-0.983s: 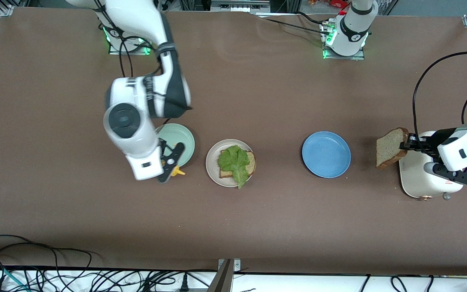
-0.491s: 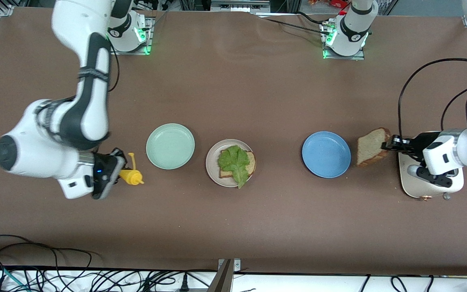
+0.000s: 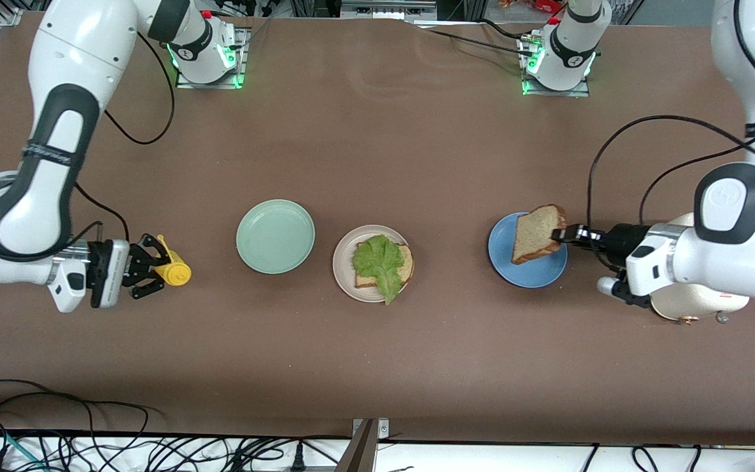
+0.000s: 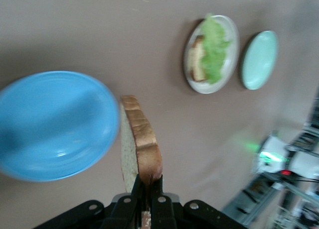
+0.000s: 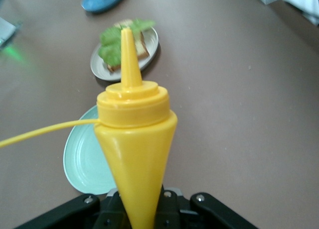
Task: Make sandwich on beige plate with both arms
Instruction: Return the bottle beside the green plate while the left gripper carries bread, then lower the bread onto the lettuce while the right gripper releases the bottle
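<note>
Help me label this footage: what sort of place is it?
Likely a robotics lab bench, not a kitchen: two arms bolted to a brown table, loose cables along its edge, and staged props such as the beige plate with bread and lettuce.

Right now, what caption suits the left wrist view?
Left claw carries a bread slice past the blue plate toward the lettuce-topped beige plate.

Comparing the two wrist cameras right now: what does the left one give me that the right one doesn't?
Only the left wrist view shows the left gripper shut on the bread slice, above the rim of the blue plate. Only the right wrist view shows the right gripper shut on the yellow sauce bottle. Both show the beige plate holding bread and lettuce, the mint green plate beside it, and the brown table.
</note>
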